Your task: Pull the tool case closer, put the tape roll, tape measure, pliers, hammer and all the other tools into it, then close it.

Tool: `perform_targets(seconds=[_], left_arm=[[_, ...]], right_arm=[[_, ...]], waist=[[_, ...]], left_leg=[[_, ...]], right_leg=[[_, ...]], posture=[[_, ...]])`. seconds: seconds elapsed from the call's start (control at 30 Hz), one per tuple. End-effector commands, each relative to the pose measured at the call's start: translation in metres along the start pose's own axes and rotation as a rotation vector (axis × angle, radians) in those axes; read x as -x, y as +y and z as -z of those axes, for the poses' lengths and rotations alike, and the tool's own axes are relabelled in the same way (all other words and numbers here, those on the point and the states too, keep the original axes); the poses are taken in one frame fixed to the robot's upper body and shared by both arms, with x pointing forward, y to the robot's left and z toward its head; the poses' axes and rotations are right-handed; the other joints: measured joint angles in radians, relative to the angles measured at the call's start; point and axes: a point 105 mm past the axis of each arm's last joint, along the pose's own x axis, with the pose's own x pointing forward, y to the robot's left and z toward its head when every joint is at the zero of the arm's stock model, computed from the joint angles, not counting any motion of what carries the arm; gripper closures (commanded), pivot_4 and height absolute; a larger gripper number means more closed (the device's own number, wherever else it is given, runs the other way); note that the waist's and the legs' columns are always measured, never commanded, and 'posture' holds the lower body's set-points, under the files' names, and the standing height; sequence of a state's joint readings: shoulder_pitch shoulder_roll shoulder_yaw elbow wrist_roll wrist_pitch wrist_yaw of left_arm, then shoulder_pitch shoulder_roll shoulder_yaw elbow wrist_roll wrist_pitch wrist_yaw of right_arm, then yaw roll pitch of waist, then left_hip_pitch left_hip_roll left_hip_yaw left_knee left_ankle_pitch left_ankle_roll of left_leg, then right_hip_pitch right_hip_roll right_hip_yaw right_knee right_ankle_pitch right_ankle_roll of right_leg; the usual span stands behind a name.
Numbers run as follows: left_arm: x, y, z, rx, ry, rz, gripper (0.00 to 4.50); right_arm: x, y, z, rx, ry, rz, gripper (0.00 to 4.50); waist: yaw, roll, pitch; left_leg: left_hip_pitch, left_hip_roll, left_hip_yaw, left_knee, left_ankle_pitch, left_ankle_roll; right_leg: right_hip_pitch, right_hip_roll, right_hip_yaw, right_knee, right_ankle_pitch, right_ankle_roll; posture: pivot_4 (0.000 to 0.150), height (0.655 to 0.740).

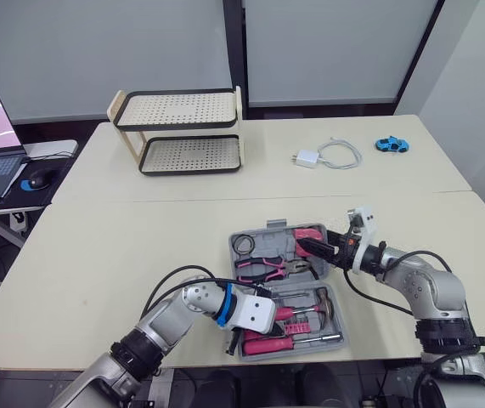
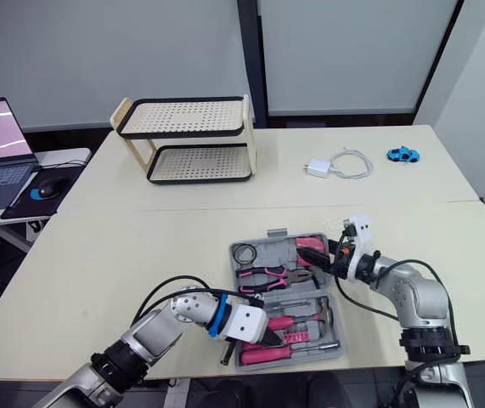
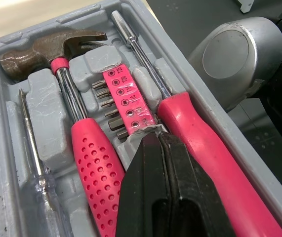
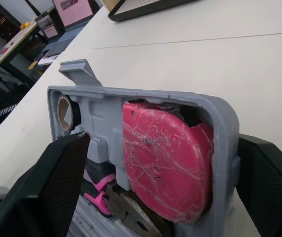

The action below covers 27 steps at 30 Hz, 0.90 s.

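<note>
Grey tool case [image 1: 267, 242] lies open near the front edge of the surface [image 1: 140, 238], with the pink-handled hammer [image 3: 57, 47], pliers [image 1: 263, 270] and pink tape measure [image 4: 165, 163] in moulded slots. Left gripper [image 3: 155, 143] fingers are pressed together, empty, tips at the bit holder [image 3: 126, 98]; right gripper [image 1: 314, 248] fingers gape wide, straddling the case's end wall

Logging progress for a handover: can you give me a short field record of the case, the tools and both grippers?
case: tool case open on the table, not yet closed
far half: tape roll, pliers, tape measure
near half: hammer, screwdriver, bit holder
left gripper: shut, tips at the bit holder's end
right gripper: open, astride the far half's edge by the tape measure
</note>
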<state>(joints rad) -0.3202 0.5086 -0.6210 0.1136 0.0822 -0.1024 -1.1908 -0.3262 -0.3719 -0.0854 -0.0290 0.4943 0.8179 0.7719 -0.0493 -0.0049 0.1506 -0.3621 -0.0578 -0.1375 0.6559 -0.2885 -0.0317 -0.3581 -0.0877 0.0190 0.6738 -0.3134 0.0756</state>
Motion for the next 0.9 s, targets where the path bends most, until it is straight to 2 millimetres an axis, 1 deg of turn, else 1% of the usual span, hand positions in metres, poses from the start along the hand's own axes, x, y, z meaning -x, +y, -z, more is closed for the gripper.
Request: perform_targets(seconds=[0.03,0.13,0.23,0.33,0.4,0.5,0.67,0.77,0.9], left_arm=[[0.005,-0.029,0.049,0.158,0.176,0.062,4.5],[0.008,-0.023,0.043,0.161,0.151,0.034,4.5],[0.017,-0.015,0.033,0.181,0.107,-0.008,4.5],[0.031,-0.01,0.021,0.201,0.068,-0.03,4.5],[0.043,-0.009,0.015,0.216,0.049,-0.041,4.5],[0.059,-0.009,0.009,0.244,0.04,-0.045,4.5],[0.086,-0.018,0.016,0.327,0.071,-0.052,4.5],[0.101,-0.023,0.025,0.379,0.107,-0.071,4.5],[0.115,-0.026,0.04,0.424,0.156,-0.111,4.5]], right_arm=[[0.0,0.027,-0.008,0.096,-0.012,-0.124,0.01],[0.004,0.032,-0.006,0.149,0.011,-0.138,0.01],[0.006,0.034,-0.005,0.195,0.022,-0.14,0.01],[0.01,0.036,-0.005,0.249,0.029,-0.139,0.01],[0.015,0.039,-0.005,0.295,0.031,-0.138,0.01],[0.022,0.043,-0.007,0.357,0.033,-0.135,0.01],[0.037,0.052,-0.005,0.475,0.066,-0.144,0.01],[0.051,0.059,-0.001,0.56,0.11,-0.151,0.01],[0.072,0.069,0.006,0.66,0.177,-0.17,0.01]], waist=[[0.0,0.0,0.0],[-0.001,0.0,0.0],[-0.004,0.0,0.0],[-0.003,-0.001,0.001],[-0.003,-0.002,0.002],[-0.002,-0.003,0.006],[0.007,-0.006,0.011],[0.016,-0.006,0.013],[0.022,-0.006,0.014]], left_leg=[[0.0,0.0,0.0,-0.001,0.0,0.0],[0.0,0.0,0.0,-0.002,0.0,0.0],[0.0,0.001,0.001,-0.004,0.0,0.0],[-0.001,0.001,0.001,-0.009,0.0,0.0],[-0.003,0.001,0.001,-0.01,0.0,0.0],[-0.004,0.002,0.001,-0.01,0.0,0.0],[-0.006,0.0,0.002,-0.01,0.0,-0.001],[-0.008,0.0,0.002,-0.01,0.0,-0.001],[-0.01,0.0,0.002,-0.01,0.0,-0.001]], right_leg=[[0.0,0.0,0.0,0.0,0.0,0.0],[0.0,0.0,0.0,-0.001,0.0,0.0],[-0.002,0.0,0.0,-0.001,0.0,0.0],[-0.006,0.0,0.0,-0.001,0.0,0.0],[-0.009,0.0,0.0,0.0,-0.001,-0.001],[-0.011,0.0,0.0,0.001,-0.001,-0.001],[-0.012,-0.002,0.0,-0.001,-0.001,-0.001],[-0.014,-0.002,0.0,-0.001,-0.001,-0.001],[-0.014,-0.002,-0.001,-0.002,-0.001,-0.001]], posture=[[0.15,0.74],[0.15,0.74],[0.15,0.74],[0.15,0.74],[0.15,0.74],[0.15,0.74],[0.15,0.74],[0.15,0.74],[0.15,0.74]])
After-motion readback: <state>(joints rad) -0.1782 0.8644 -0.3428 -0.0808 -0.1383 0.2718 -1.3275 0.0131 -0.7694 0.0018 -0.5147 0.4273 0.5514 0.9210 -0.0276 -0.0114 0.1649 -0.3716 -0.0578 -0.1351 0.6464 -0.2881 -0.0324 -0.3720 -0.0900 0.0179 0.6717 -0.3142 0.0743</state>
